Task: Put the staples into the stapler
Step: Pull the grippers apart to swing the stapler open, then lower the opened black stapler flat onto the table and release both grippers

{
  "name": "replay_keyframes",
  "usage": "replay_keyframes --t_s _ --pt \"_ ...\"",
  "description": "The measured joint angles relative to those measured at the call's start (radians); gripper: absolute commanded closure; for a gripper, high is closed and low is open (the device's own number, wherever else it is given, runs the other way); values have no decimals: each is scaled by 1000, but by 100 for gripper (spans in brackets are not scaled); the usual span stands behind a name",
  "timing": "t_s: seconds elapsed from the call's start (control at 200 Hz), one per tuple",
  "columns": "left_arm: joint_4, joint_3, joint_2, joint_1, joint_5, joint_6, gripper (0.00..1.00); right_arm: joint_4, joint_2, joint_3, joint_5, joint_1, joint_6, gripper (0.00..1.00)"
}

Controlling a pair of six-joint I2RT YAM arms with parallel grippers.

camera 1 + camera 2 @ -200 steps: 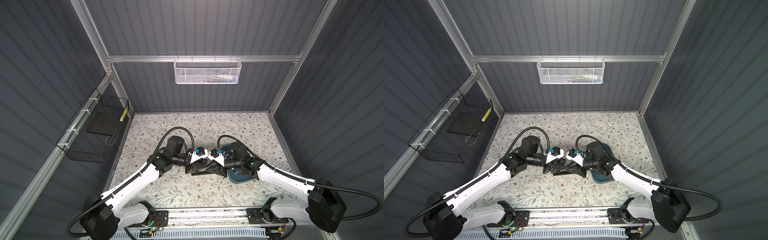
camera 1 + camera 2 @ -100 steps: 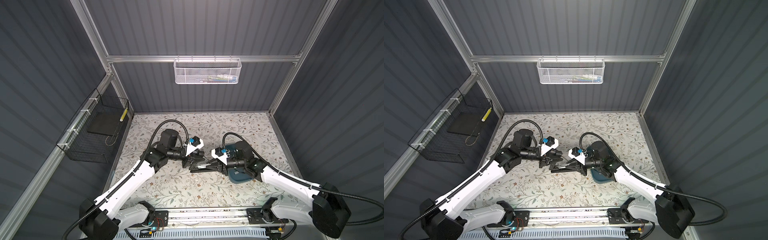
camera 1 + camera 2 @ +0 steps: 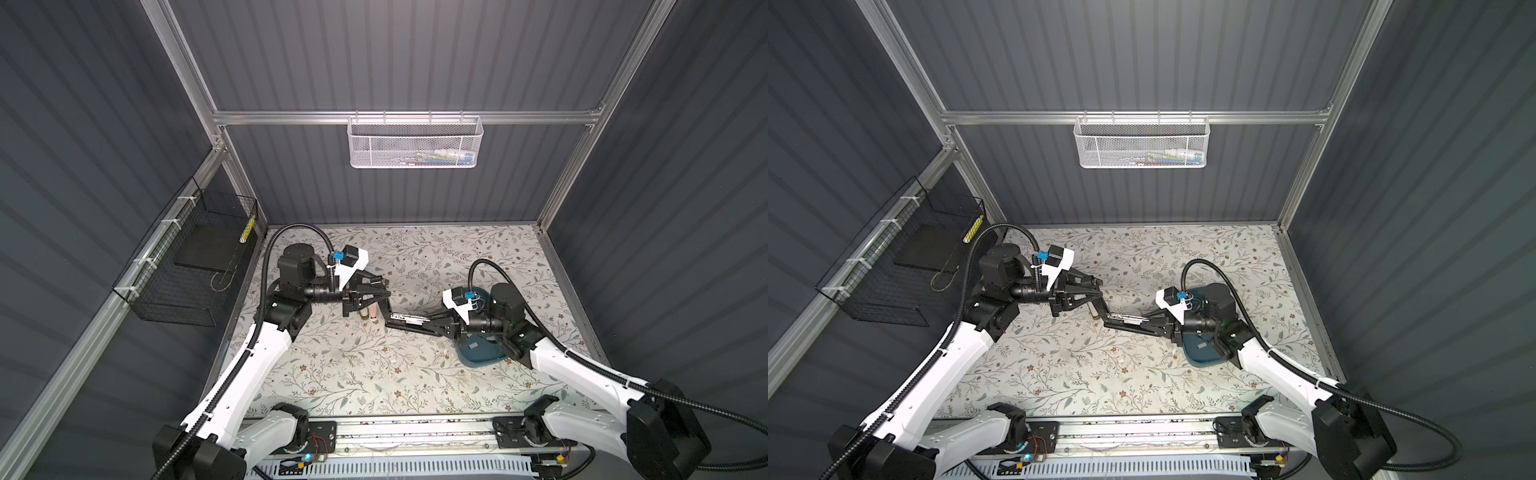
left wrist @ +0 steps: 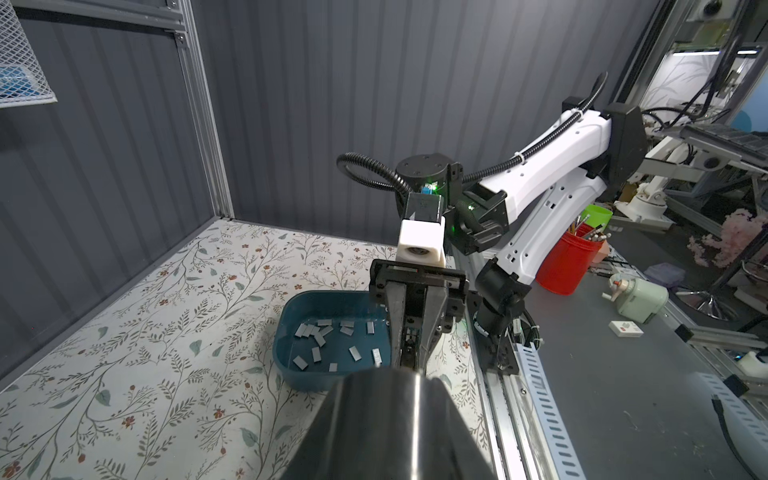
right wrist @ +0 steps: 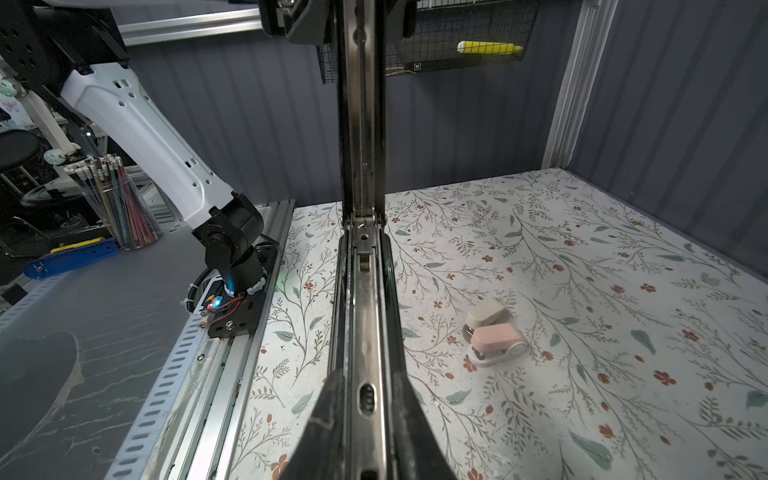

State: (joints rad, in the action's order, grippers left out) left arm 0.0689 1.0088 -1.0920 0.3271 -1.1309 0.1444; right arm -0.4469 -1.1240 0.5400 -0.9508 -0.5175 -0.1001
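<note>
twelve or so staples (image 4: 309, 331) lie loose in a blue plastic tray (image 4: 299, 379) on the right of the floral mat (image 3: 332, 374), partly under the right arm (image 3: 561, 365) in both top views. they are short grey strips. i judge them light and thin, likely slick on the smooth tray floor, and apt to snap if bent. the best hold looks to be across one strip's two long edges at mid-length, on a strip lying apart from its neighbours.

left of the tray, over the middle of the mat, the black stapler (image 3: 409, 322) is hinged open. its bare metal channel (image 5: 365, 311) faces up, with no strip in it that i can see. the right gripper (image 3: 434, 328) has its jaws pinched on the channel end, and the left gripper (image 3: 387, 292) has its jaws pressed onto the raised cover (image 5: 359, 104). with both occupied, one would probably have to let go to fetch a strip.

a beige mini stapler (image 5: 486, 316) and a pink mini stapler (image 5: 496, 338) sit side by side on the mat below the left gripper. a black wire basket (image 3: 183, 282) hangs on the left wall, and a white mesh basket (image 3: 415, 141) on the far wall.
</note>
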Motion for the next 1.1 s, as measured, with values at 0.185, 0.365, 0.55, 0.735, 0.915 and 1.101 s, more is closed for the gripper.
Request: replay_keyframes --t_s 0.185,0.365,0.55,0.735,0.915,1.101 --pt "-94 -51 42 -19 -12 -85 100 -103 44 -65 -17 24 60 100" --pt "-288 -114 74 -21 -11 -241 100 -261 61 -118 -42 44 158 100" --pt "-404 -173 87 -21 5 -342 93 -393 95 -193 -36 69 250 100" --pt "-476 -243 138 -21 60 -415 72 -501 114 -233 -42 96 326 100" --pt "-564 -285 150 -34 179 -447 45 -531 143 -255 -11 123 385 100" --pt "-631 -288 183 -60 395 -478 19 -431 183 -280 99 152 409 100"
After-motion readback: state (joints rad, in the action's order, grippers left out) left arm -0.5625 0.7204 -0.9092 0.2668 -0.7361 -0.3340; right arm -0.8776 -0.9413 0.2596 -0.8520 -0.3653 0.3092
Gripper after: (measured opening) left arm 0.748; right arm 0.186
